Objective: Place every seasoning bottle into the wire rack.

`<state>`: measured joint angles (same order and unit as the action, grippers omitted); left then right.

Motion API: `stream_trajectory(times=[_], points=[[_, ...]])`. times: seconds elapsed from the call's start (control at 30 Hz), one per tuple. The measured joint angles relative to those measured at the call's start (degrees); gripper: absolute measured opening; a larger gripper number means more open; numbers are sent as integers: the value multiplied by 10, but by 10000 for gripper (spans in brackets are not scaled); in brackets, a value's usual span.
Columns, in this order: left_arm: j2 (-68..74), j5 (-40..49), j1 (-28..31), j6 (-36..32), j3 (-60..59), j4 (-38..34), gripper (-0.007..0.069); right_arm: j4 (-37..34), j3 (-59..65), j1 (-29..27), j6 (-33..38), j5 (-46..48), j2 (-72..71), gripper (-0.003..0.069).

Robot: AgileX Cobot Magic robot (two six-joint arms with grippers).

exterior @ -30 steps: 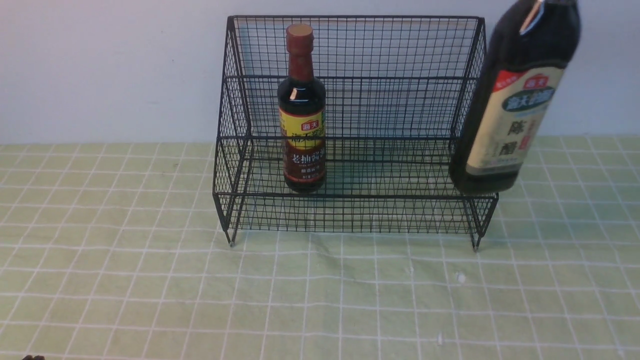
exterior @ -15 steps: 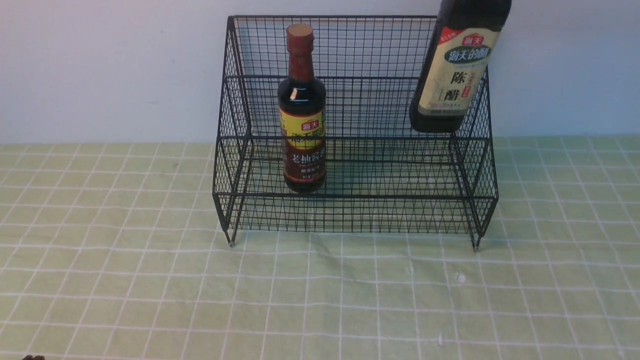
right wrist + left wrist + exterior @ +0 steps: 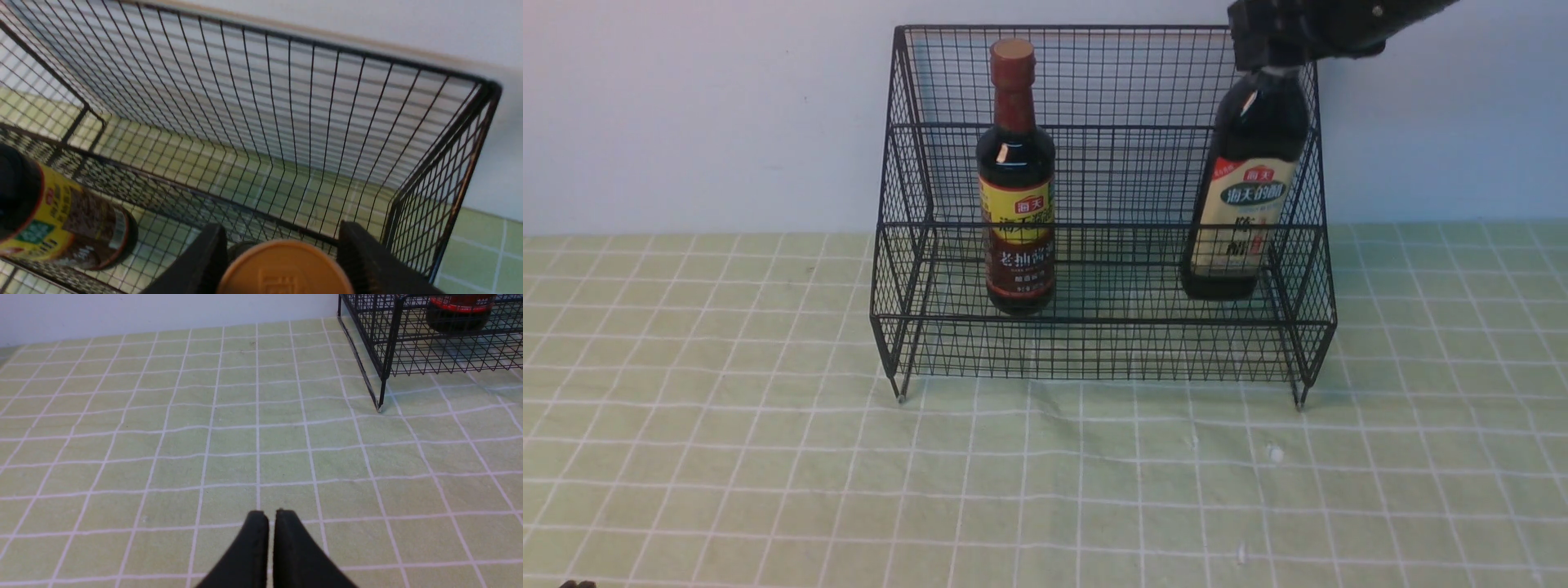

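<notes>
Green cloth [image 3: 768,457] | cream-label bottle [image 3: 1241,212] near-upright, cap up | right claw [image 3: 282,249] seemingly gripping

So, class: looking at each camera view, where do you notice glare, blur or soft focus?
Front view: sharp except for the slightly blurred right gripper and the bottle it holds, with a small glare spot on the slim dark bottle with the yellow-and-brown label. Left wrist view: evenly lit, crisp green checked cloth. Right wrist view: the tan round cap and black fingers look soft, and the black wire-mesh rack appears slightly blurred.
</notes>
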<state>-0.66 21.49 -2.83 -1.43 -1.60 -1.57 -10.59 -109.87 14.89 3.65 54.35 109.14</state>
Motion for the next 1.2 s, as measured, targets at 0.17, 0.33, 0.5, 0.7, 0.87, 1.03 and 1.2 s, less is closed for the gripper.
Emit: stream_trajectory(times=[0.17, 0.33, 0.5, 0.7, 0.87, 1.03, 1.2], points=[[0, 0, 0, 0, 0, 0, 4, -8, -6, 0, 0, 5, 7, 324], [0, 0, 0, 0, 0, 0, 4, -17, -6, 0, -1, 10, 7, 349], [0, 0, 0, 0, 0, 0, 4, -25, -6, 1, -2, 19, -13, 437], [0, 0, 0, 0, 0, 0, 4, -18, -6, 1, -2, 30, -97, 468], [0, 0, 0, 0, 0, 0, 4, -5, -6, 1, -2, 68, -211, 447], [0, 0, 0, 0, 0, 0, 4, 39, -9, 1, -10, 135, -349, 307], [0, 0, 0, 0, 0, 0, 4, 93, 29, 1, -87, 171, -493, 118]])
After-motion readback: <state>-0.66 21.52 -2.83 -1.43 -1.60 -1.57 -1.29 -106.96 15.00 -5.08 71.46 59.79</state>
